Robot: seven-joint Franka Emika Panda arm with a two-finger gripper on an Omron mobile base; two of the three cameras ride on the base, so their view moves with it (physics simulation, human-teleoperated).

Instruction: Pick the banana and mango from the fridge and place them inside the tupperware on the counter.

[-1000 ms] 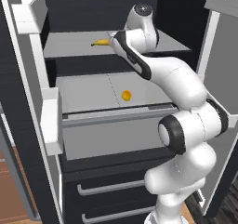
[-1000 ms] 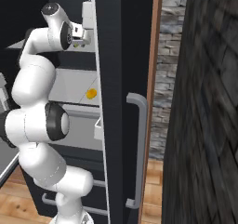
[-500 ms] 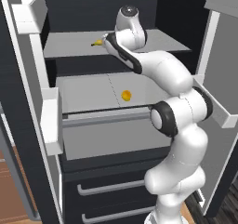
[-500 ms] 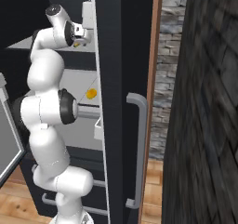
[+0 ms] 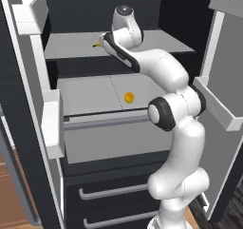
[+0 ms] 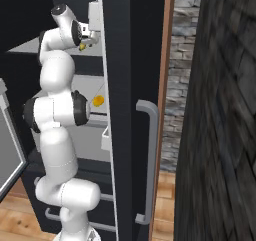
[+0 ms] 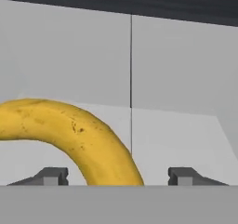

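Holding my gripper (image 7: 118,176) low over the upper shelf (image 5: 71,45) of the fridge (image 6: 131,45), I am keeping its fingertips (image 7: 52,175) spread apart, with the banana (image 7: 69,135) arching between them and neither tip touching it. The banana is lying on that grey shelf, curving from the left edge of the hand view down between the tips. In the left base view my hand is covering most of the banana (image 5: 98,44). Below, the mango (image 5: 128,98) is sitting on the grey top of the drawer (image 5: 114,133). Beyond the banana, the dark back wall (image 7: 176,60) of the compartment is closing the scene.
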